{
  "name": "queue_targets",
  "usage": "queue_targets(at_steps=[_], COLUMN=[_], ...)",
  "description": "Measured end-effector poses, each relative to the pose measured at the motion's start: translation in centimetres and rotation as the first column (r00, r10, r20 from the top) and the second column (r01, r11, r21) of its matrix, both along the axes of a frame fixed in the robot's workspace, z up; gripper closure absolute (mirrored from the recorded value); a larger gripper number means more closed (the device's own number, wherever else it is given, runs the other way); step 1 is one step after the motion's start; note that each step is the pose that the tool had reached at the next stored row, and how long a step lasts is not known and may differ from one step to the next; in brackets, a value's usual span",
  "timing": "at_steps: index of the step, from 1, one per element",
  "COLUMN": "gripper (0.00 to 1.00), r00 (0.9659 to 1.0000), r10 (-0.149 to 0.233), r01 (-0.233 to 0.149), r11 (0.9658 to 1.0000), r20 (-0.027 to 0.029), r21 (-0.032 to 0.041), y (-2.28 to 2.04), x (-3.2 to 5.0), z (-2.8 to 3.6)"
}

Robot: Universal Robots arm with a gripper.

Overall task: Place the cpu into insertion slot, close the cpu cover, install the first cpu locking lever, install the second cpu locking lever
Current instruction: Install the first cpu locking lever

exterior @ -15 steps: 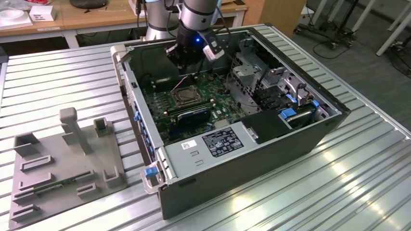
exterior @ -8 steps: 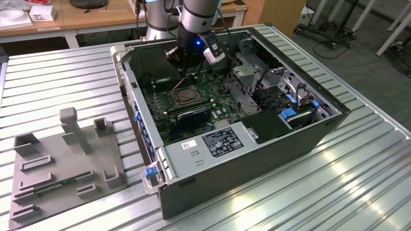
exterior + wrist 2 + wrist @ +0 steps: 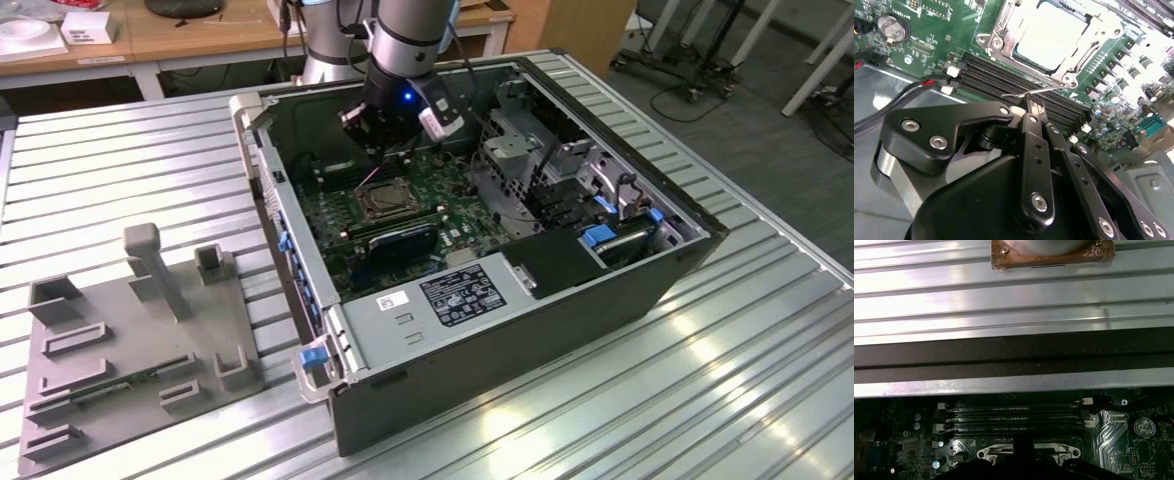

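Gripper (image 3: 1032,107) closed up in the second wrist view, fingers (image 3: 1034,150) pressed together, tips against thin wire locking lever (image 3: 1054,89) beside long memory slots (image 3: 994,80). Cpu (image 3: 1054,35) seated in insertion slot (image 3: 378,203), under lowered cpu cover (image 3: 1001,30). All inside open computer case (image 3: 561,320), arm (image 3: 400,40) reaching down from far side in the exterior view.

I count one ribbed metal table (image 3: 107,170), and on it one open computer case (image 3: 534,330) and one grey fixture tray (image 3: 120,385). There is one robot arm (image 3: 400,40) with one gripper (image 3: 1029,106). In the case I see one green circuit board (image 3: 944,30), one cpu (image 3: 1051,35), one cpu cover (image 3: 1004,27), one thin wire lever (image 3: 1046,90), one round coin battery (image 3: 891,27) and one black-labelled grey metal box (image 3: 454,292). The long black memory slots (image 3: 1004,82) are four, as far as I can count.
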State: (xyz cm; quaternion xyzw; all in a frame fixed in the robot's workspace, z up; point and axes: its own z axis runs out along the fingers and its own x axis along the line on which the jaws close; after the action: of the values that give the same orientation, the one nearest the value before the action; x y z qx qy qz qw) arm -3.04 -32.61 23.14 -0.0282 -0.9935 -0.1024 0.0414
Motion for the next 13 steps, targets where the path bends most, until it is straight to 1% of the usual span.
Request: queue_targets(at_steps=[1,2,3,4,5,7,13], gripper=[0.89,0.89,0.89,0.89,0.89,0.89,0.89], r00=[1.0,1.0,1.0,1.0,1.0,1.0,1.0], r10=[0.0,0.0,0.0,0.0,0.0,0.0,0.0], r01=[0.0,0.0,0.0,0.0,0.0,0.0,0.0], r11=[1.0,1.0,0.9999,0.9998,0.9998,0.9998,0.9998], r20=[0.0,0.0,0.0,0.0001,0.0002,0.0,-0.0015], r21=[0.0001,0.0049,0.0136,0.0174,0.0192,0.021,0.0221], y=[0.0,0.0,0.01,0.01,0.01,0.0,0.01], x=[0.0,0.0,0.0,-0.01,-0.01,-0.01,-0.01], z=[-0.01,-0.04,-0.1,-0.18,-0.28,-0.55,-1.29])
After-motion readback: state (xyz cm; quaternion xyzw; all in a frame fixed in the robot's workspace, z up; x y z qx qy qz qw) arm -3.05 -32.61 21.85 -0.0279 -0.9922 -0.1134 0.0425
